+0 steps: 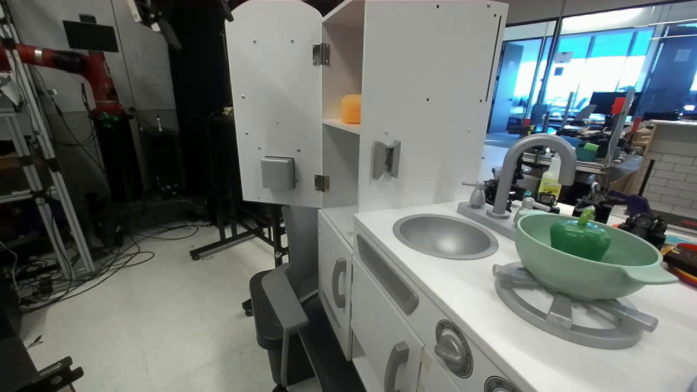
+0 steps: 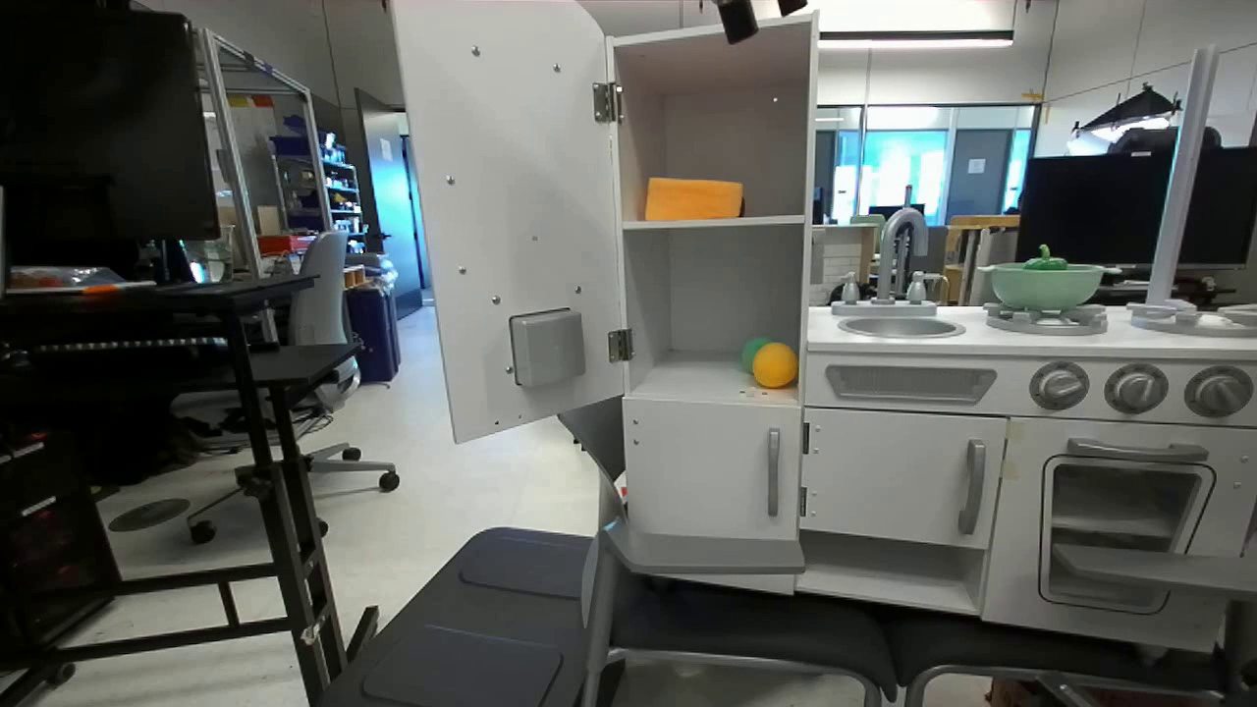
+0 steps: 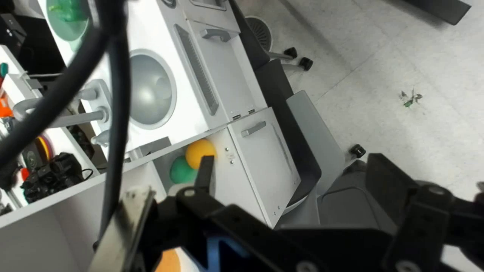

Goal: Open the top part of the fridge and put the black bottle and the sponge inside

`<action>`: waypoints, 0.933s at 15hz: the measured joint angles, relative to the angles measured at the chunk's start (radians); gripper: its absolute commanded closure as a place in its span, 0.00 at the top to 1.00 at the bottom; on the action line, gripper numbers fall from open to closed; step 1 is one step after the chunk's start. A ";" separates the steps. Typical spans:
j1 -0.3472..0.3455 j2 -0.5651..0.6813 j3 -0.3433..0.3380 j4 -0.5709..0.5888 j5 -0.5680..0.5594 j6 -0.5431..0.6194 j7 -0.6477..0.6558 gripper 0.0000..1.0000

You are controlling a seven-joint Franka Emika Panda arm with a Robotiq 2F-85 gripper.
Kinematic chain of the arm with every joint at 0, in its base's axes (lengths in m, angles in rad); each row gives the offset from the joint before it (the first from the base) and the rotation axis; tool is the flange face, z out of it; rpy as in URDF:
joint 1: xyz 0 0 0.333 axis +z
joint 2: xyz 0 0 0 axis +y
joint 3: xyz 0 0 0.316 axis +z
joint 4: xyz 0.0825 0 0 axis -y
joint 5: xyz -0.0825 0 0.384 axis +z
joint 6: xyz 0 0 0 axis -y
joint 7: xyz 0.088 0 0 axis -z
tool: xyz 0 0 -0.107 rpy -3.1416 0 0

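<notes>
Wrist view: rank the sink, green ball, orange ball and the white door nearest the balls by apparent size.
1. White door
2. Sink
3. Orange ball and green ball: both partly hidden, too close to rank

Windows (image 1: 621, 68) glare bluish-white; near cable (image 3: 120, 90) blurred, wrist view.

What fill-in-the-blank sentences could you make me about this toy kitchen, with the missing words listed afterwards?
The upper fridge door stands wide ____.
The orange sponge rests on a shelf ____ the orange ball.
The bell pepper in the handled bowl is coloured ____.
Between its fingertips, the tool holds ____.

Missing words: open; above; green; nothing.
</notes>
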 measured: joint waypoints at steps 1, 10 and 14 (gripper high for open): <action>0.002 -0.041 -0.008 -0.052 0.029 0.013 0.017 1.00; -0.004 -0.477 -0.086 -0.556 0.280 0.220 0.262 1.00; -0.034 -0.699 -0.136 -0.797 0.356 0.267 0.324 1.00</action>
